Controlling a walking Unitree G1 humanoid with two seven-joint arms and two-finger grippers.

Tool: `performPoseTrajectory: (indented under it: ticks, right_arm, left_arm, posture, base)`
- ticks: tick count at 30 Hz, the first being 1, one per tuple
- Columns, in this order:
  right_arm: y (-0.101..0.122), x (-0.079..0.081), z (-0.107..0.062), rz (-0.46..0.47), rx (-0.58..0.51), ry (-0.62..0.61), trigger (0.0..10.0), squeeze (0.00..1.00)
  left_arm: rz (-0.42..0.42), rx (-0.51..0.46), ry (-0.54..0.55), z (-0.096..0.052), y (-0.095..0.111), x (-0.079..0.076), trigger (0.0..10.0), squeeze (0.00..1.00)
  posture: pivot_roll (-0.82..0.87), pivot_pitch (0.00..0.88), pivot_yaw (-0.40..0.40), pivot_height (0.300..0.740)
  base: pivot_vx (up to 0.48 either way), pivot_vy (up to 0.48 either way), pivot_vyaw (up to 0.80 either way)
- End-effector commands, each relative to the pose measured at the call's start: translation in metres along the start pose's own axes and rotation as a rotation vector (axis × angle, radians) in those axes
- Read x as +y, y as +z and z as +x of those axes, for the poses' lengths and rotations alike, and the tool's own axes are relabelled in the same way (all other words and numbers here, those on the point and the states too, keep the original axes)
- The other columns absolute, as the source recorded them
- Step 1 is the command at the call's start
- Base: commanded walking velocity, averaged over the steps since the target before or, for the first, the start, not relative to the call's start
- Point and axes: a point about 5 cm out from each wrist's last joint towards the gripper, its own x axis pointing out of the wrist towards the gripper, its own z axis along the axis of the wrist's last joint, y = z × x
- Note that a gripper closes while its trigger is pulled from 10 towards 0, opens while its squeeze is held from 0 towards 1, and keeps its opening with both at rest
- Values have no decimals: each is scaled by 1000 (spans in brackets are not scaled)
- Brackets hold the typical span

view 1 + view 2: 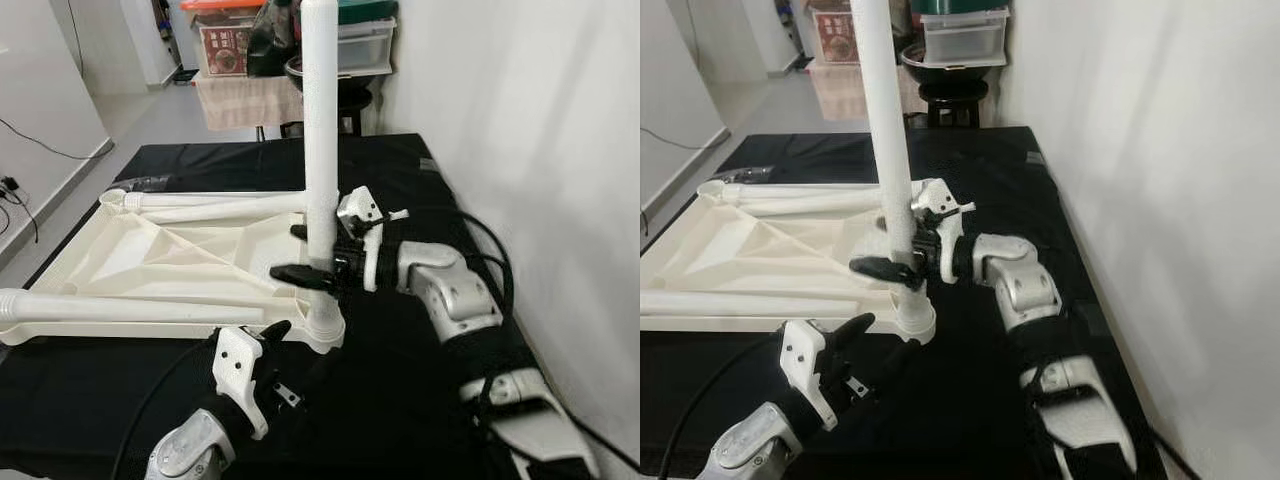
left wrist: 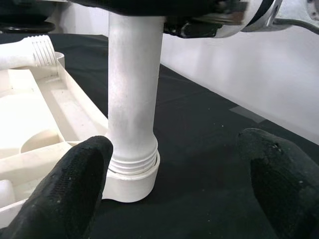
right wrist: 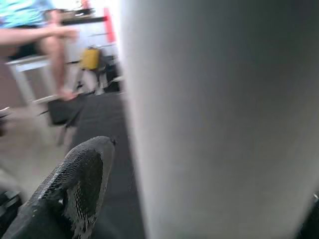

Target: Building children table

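1. Risk, cross-threading: the upright table leg (image 1: 320,140) stands in the corner socket (image 1: 326,328) of the overturned white tabletop (image 1: 150,262). The left wrist view shows thread rings still exposed above the socket rim, so the leg looks not fully seated. A turn made off-axis would likely jam the threads.
2. Risk, tipping: the leg is tall and not gripped. Before the threads bite, it may lean toward the white wall at frame right.
3. Risk, sliding: the tabletop rests loose on the black surface (image 1: 400,400). Twisting force could skid it, along with the two loose legs (image 1: 130,308) lying across it.
4. Right hand (image 1: 312,272): centre of the left eye view, fingers open around the lower leg, just above the socket.
5. Left hand (image 1: 268,352): lower centre of frame, fingers spread apart, holding nothing. It sits short of the socket, the leg base beyond its fingertips, not touching.
6. Leg position: centre frame, vertical, its top cut off by the upper edge.
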Motion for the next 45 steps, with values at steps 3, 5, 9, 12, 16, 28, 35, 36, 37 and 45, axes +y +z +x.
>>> performPoseTrajectory:
  ticks: [3, 5, 9, 12, 16, 28, 35, 36, 37, 45]
  right_arm:
    - [-2, -1, 9, 13, 30, 128, 10000, 0]
    - [-5, -4, 10, 28, 51, 157, 10000, 0]
    - [-7, -7, 9, 38, 66, 180, 0, 0]
    - [-8, -9, 9, 36, 70, 173, 0, 0]
    - [-10, -12, 7, 27, 76, 130, 0, 0]
    - [-65, 8, -4, 140, 126, -692, 0, 0]
    - [-76, 21, -5, 176, 149, -748, 0, 0]
    - [-76, 21, -5, 176, 149, -748, 0, 0]
    - [-75, 20, -4, 171, 160, -749, 0, 0]
    - [-48, 15, 4, 181, 94, -726, 10000, 1000]
  left_arm:
    - [-6, 15, -2, 0, -3, 1, 10000, 0]
    - [-5, 16, -2, 0, -4, 0, 10000, 0]
    - [-4, 17, -1, -1, -4, -1, 10000, 0]
    - [-5, 18, 0, -1, -4, -2, 10000, 0]
    - [-8, 19, -1, -2, -5, -3, 10000, 0]
    - [-18, 14, -2, -4, -4, -2, 10000, 0]
    - [-18, 11, -14, -1, -2, 0, 10000, 0]
    - [-18, 11, -14, -1, -2, 0, 10000, 0]
    - [-18, 9, -13, -1, -2, 0, 10000, 0]
    - [-12, 2, 15, -1, -2, 2, 10000, 0]
  posture:
    - [-27, 0, 0, 740]
    - [-23, 0, -1, 740]
    - [-19, 0, -5, 740]
    - [-21, 0, -3, 740]
    - [-25, 0, -1, 740]
    - [-55, 16, -12, 740]
    - [-61, 8, -10, 740]
    - [-61, 8, -10, 740]
    - [-64, 8, -8, 740]
    - [-57, 6, -5, 740]
  base:
    - [0, 0, 0]
    - [0, 0, 0]
    - [0, 0, 0]
    - [0, 0, 0]
    - [0, 0, 0]
    - [0, 0, 0]
    - [0, 0, 0]
    - [0, 0, 0]
    - [0, 0, 0]
    - [0, 0, 0]
